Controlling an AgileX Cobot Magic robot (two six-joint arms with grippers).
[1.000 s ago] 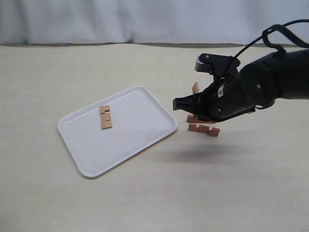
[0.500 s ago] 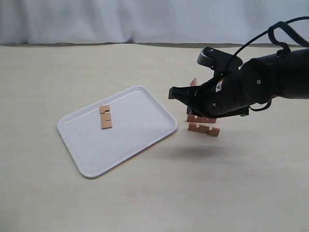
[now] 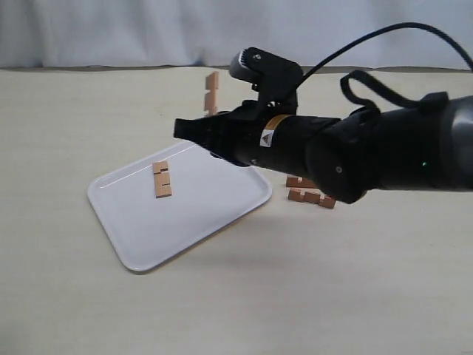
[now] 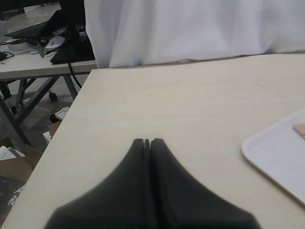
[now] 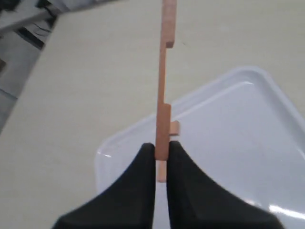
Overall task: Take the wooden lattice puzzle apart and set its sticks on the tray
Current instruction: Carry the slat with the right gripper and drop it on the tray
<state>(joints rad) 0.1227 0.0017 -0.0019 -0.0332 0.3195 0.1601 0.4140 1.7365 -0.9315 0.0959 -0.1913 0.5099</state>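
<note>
My right gripper (image 3: 207, 122) is shut on one notched reddish-brown stick (image 3: 212, 92), which stands upright above the far edge of the white tray (image 3: 199, 218). In the right wrist view the stick (image 5: 164, 81) rises from between the fingertips of the gripper (image 5: 161, 149), with the tray (image 5: 238, 143) below. One stick (image 3: 161, 179) lies flat on the tray. The rest of the lattice puzzle (image 3: 312, 197) lies on the table right of the tray, partly hidden by the arm. My left gripper (image 4: 149, 142) is shut and empty over bare table.
The tray's corner (image 4: 276, 160) shows in the left wrist view, with the table's side edge (image 4: 71, 114) and a drop to the floor beyond. A white curtain (image 3: 148, 29) runs behind the table.
The right arm has lifted a stick away from the puzzle and carried it left, from beside the tray's right corner to above the tray's far edge. The other sticks stayed put.
</note>
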